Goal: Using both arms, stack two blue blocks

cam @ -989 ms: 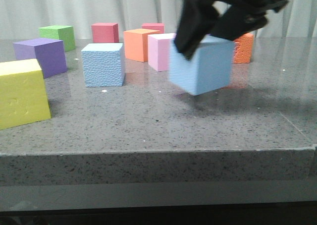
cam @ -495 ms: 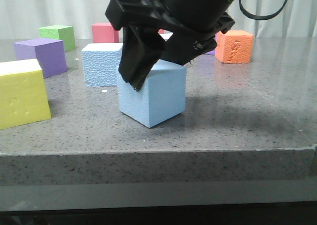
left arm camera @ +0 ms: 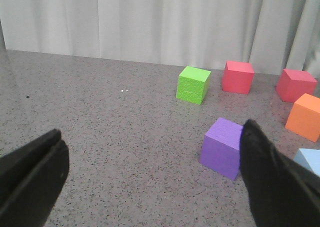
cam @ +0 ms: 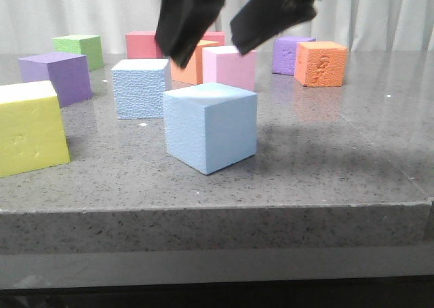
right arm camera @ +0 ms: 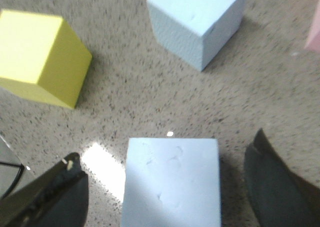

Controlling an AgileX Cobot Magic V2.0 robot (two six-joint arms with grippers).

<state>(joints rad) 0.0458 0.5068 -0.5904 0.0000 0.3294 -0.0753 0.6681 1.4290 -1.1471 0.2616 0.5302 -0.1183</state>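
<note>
The smooth blue block (cam: 210, 126) rests on the table near the front middle, turned corner-forward. The pebbled blue block (cam: 141, 87) stands behind it to the left. My right gripper (cam: 227, 23) is open just above the smooth block, not touching it. In the right wrist view the smooth block (right arm camera: 172, 182) lies between the spread fingers of my right gripper (right arm camera: 165, 149), and the pebbled block (right arm camera: 197, 19) lies beyond it. My left gripper (left arm camera: 151, 129) is open and empty over bare table, next to a purple cube (left arm camera: 224, 147). It is out of the front view.
A yellow cube (cam: 28, 126) sits at the front left, with a purple cube (cam: 57, 76) and a green cube (cam: 81, 49) behind it. Red (cam: 144, 45), orange (cam: 190, 60), pink (cam: 230, 67), small purple (cam: 291, 53) and pebbled orange (cam: 321, 64) cubes stand at the back.
My right gripper carried the smooth blue block leftwards and forward, set it on the table, opened and rose above it.
</note>
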